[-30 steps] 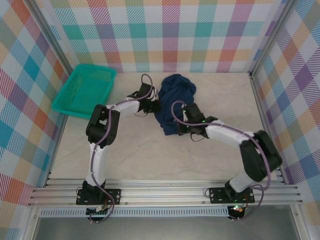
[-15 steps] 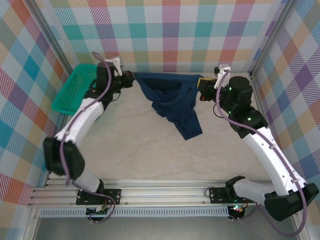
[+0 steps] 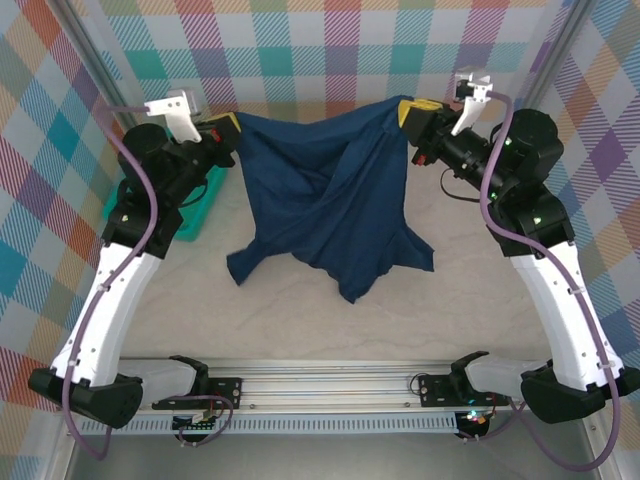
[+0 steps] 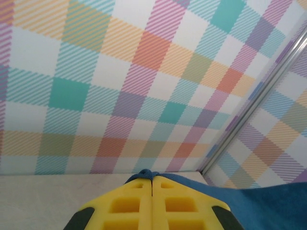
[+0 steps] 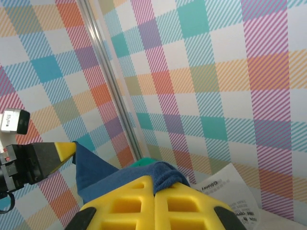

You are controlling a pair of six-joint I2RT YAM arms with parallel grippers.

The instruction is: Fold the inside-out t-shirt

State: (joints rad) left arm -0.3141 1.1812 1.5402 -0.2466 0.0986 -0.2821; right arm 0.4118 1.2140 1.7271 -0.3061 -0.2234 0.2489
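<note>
Cloth of the dark navy blue short-sleeved t-shirt (image 3: 320, 200) hangs spread between your arms, long axis running left to right, loose lower end pointing down toward the pale marbled tabletop (image 3: 300, 320). Your left gripper (image 3: 228, 130) and right gripper (image 3: 408, 112) each clench an upper corner.

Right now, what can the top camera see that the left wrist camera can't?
Top view: the whole navy t-shirt stretched like a curtain between the left gripper and the right gripper, both shut on its top edge, its lower end down by the table, plus the teal basket partly hidden by the left arm. Left wrist view: a close look at the yellow fingers pressed together on a blue fold, and a metal corner post. Both share the t-shirt, the left gripper and the checked wall.
</note>
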